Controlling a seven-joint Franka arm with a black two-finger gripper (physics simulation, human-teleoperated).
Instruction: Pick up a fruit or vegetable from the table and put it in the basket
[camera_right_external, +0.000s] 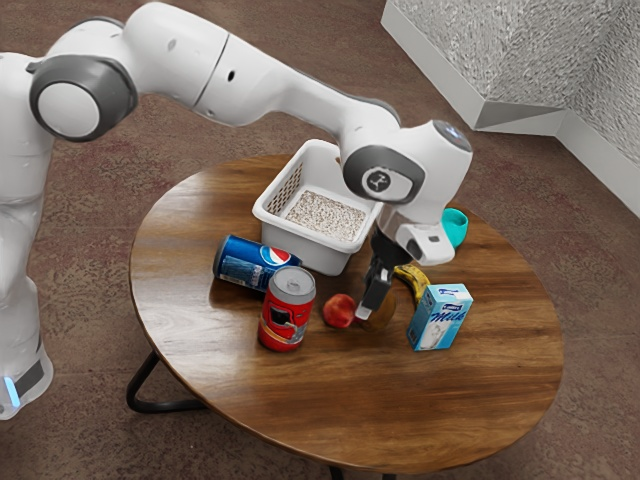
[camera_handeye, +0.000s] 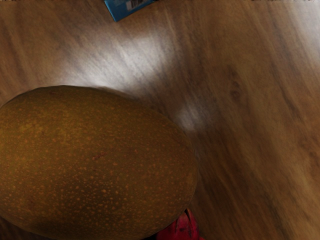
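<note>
Near the middle of the round wooden table (camera_right_external: 480, 400), the black gripper (camera_right_external: 372, 296) points down at a mango (camera_handeye: 95, 160), with the arm coming in from the exterior view's left. Whether its jaws are released or clenched on the mango I cannot tell, since the exterior view does not make their spread clear. The mango is the fruit nearest the gripper: in the exterior view it is partly hidden behind it, low over the tabletop, and whether it touches the wood cannot be made out. In the wrist view its brownish, yellow-green skin with fine orange specks lies large under the hand. A red apple (camera_right_external: 339, 310) sits just beside the gripper, toward the exterior view's left, and a yellow banana (camera_right_external: 416, 284) lies on the other side, between the gripper and an upright blue-and-white milk carton (camera_right_external: 428, 322). Past the apple, a red can (camera_right_external: 287, 322) stands upright, with a blue Pepsi can (camera_right_external: 240, 262) lying on its side near it. Behind these, toward the far side, the white basket (camera_right_external: 300, 245) stands upright and open at the top, with perforated walls and a pale speckled bottom. The mango is outside it. A teal cup (camera_right_external: 456, 229) is partly hidden behind the hand, toward the exterior view's right, well apart from the cans.
</note>
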